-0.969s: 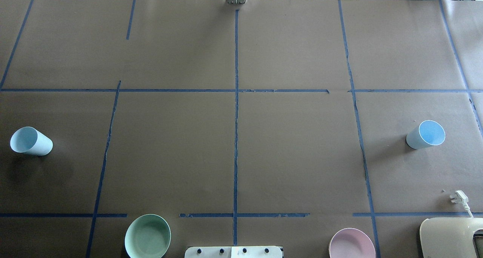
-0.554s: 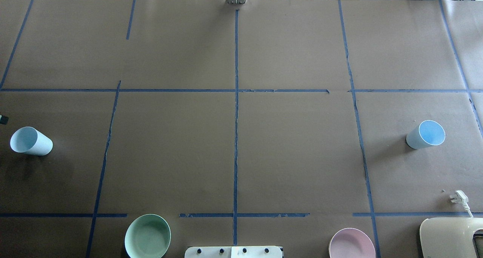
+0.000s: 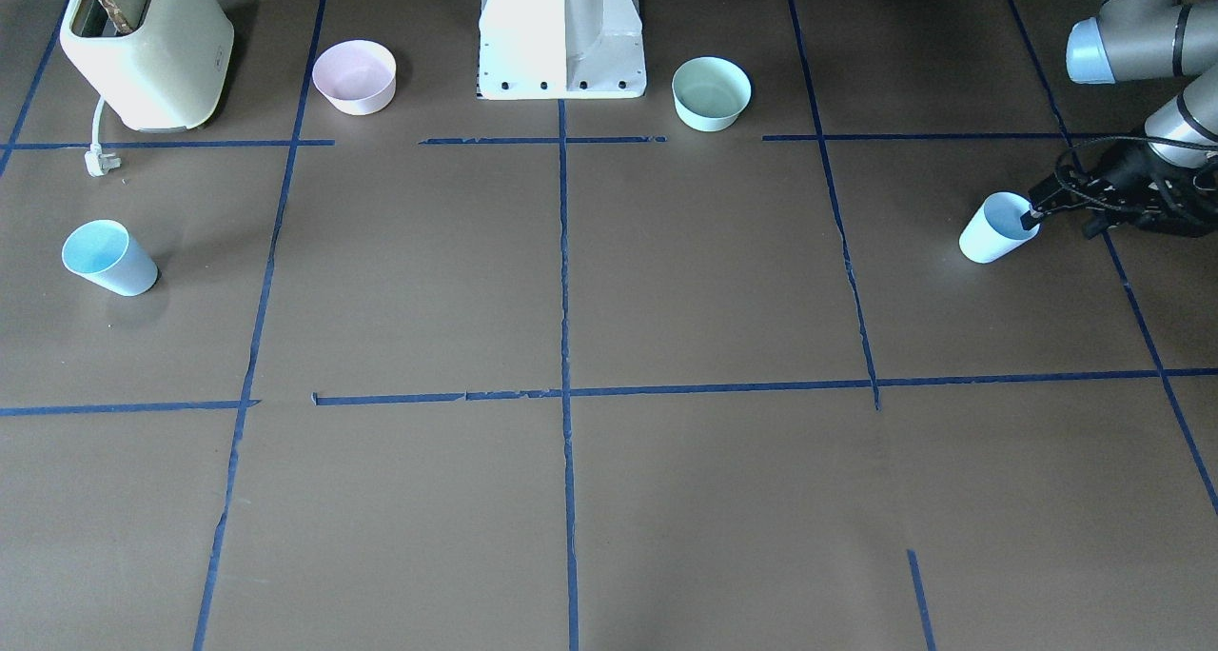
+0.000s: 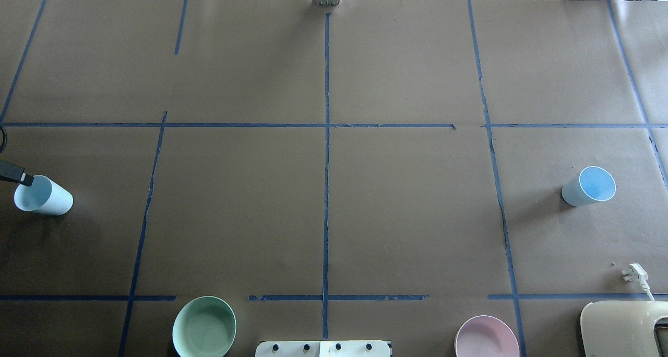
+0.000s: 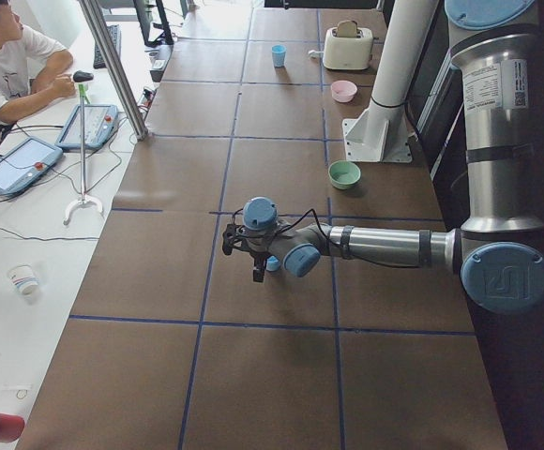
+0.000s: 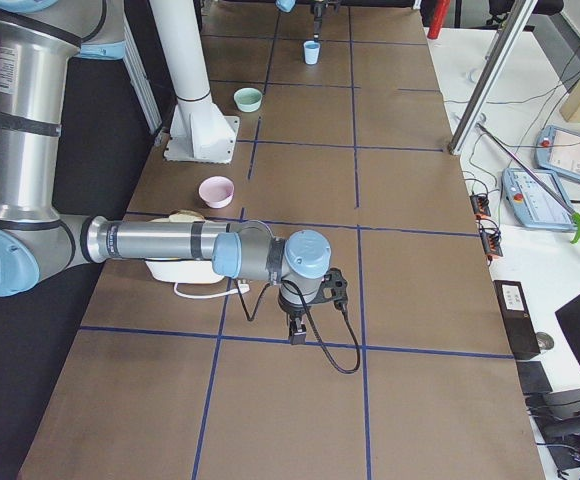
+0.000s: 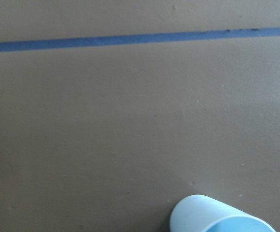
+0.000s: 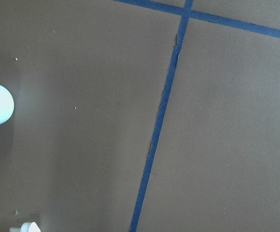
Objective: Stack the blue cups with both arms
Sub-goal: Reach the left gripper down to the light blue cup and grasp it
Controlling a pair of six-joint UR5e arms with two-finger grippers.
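— From the front, how far along was it?
— Barely begun, I'd judge. The left cup (image 3: 994,234) and right cup (image 3: 107,256) stood upright at opposite ends of the bench (image 3: 723,518), well apart and unstacked. Both pickups and the nesting were left to do.
— And the left fingers (image 3: 1029,220)?
— One black tip sat at the left cup's rim, seemingly touching. I couldn't tell their spread, and nothing was held.
— Overhead?
— The left fingers (image 4: 21,179) showed one tip at the rim of the left cup (image 4: 43,196). The right cup (image 4: 588,186) stood alone.
— The left-end view?
— The left arm (image 5: 375,246) reached low, its wrist hiding most of that cup.
— The right-end view?
— The right fingers (image 6: 296,330) hung over bare bench, with the right cup near but hidden behind the wrist. Apart or together, I couldn't tell.
— Wrist cameras?
— The left one caught the left cup (image 7: 222,217) at its lower edge. The right one showed no cup I could be sure of.
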